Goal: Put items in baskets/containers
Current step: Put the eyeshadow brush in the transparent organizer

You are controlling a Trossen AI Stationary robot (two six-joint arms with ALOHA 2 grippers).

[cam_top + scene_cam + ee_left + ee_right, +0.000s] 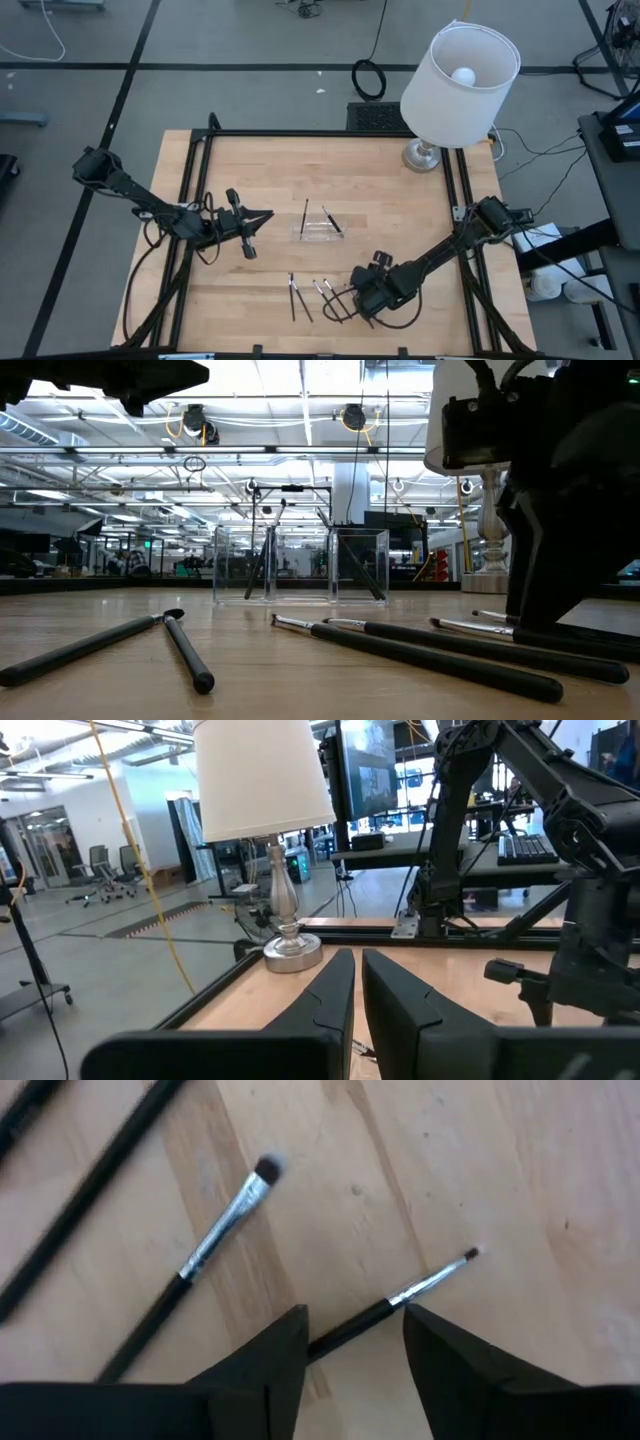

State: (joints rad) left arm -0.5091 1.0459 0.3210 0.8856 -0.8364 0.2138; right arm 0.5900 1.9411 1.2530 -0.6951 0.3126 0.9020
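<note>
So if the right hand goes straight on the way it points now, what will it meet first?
Most likely the thin dark brush with a silvery end lying between the open fingers of the right hand, then the wooden table under it; exact height is unclear.

Bright, even light falls on my table (400, 200) from ceiling strips. Shadows stay soft. My right wrist view looks slightly blurred, perhaps from motion; the nearest sticks (430, 655) look soft.

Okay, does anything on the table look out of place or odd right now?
Only the white lamp at the table's far right corner, unrelated to sorting. The loose brushes lie scattered near the right gripper, but nothing appears spilled or damaged.
</note>
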